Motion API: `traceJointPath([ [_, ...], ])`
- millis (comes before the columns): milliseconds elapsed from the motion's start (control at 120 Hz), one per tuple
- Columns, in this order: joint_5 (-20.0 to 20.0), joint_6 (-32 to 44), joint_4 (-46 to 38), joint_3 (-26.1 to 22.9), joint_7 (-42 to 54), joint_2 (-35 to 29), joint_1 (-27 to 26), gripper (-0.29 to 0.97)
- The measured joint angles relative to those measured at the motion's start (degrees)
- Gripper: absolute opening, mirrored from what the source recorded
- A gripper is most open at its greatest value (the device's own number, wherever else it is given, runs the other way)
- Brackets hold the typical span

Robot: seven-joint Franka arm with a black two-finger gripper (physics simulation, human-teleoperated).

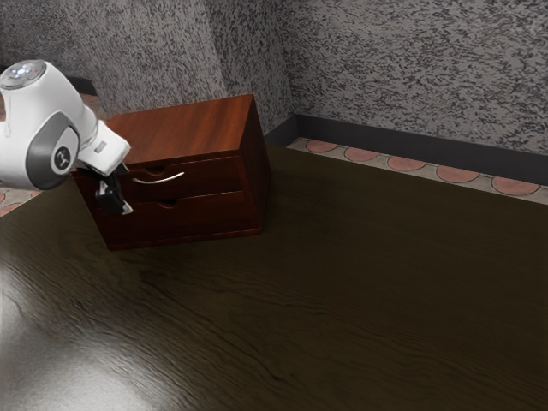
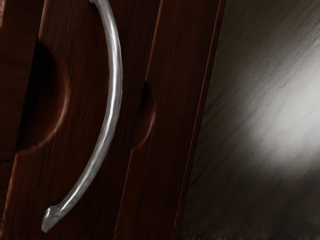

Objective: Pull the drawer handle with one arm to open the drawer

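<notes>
At the cabinet's [image 1: 188,128] front on the desk [image 1: 342,300], the tool [image 1: 114,201] hangs beside the drawer handle [image 1: 163,179]; whether it is clenched I cannot tell. The drawer [image 1: 216,175] looks shut, so the whole pull is left to do.

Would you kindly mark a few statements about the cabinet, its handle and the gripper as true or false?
1. The cabinet is white. False: it is reddish-brown wood.
2. A curved silver handle sits on the upper drawer. True.
3. The lower drawer has a silver handle too. False: it has just a recess.
4. The gripper is at the cabinet's front, near the handle's end at the exterior view's left. True.
5. The cabinet stands on a dark table. True.
</notes>
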Motion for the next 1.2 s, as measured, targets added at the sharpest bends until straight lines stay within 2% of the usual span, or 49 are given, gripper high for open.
traceJointPath([
  [1200,-1.0,1.8,0.2,-0.7,-2.6,1.7,-3.7,0.68],
])
